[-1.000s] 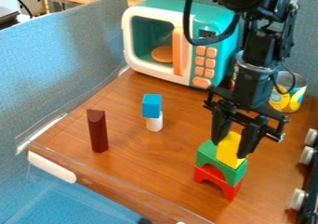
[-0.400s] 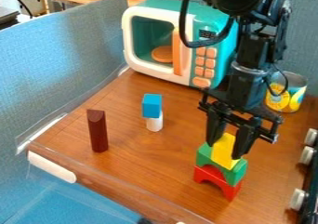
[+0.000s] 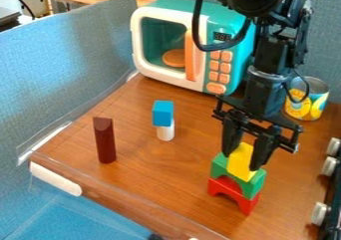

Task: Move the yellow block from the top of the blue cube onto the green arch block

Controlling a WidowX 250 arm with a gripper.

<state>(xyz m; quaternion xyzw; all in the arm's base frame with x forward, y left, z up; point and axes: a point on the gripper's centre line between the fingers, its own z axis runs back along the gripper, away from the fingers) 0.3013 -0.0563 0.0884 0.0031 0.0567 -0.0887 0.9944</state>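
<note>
The black gripper (image 3: 241, 161) hangs over the right front of the wooden surface, shut on a yellow block (image 3: 240, 162) with one finger on each side of it. Directly under the yellow block is a green arch block (image 3: 252, 184), which sits on a red arch block (image 3: 229, 189). The yellow block's lower end meets the green one; whether its weight rests there I cannot tell. Left of this stack, a blue cube (image 3: 162, 113) sits on a small white cylinder (image 3: 166, 131). Farther left stands an upright dark red block (image 3: 104, 142).
A teal and white toy microwave (image 3: 234, 60) stands at the back, an orange disc (image 3: 174, 58) inside. A yellow-labelled can (image 3: 307, 102) is behind the gripper at right. White knobs (image 3: 329, 166) line the right edge; a blue-grey partition (image 3: 73, 67) borders the left.
The gripper and yellow block have shifted slightly left together over the green arch, then stayed almost still. The green and red arches have hardly moved.
</note>
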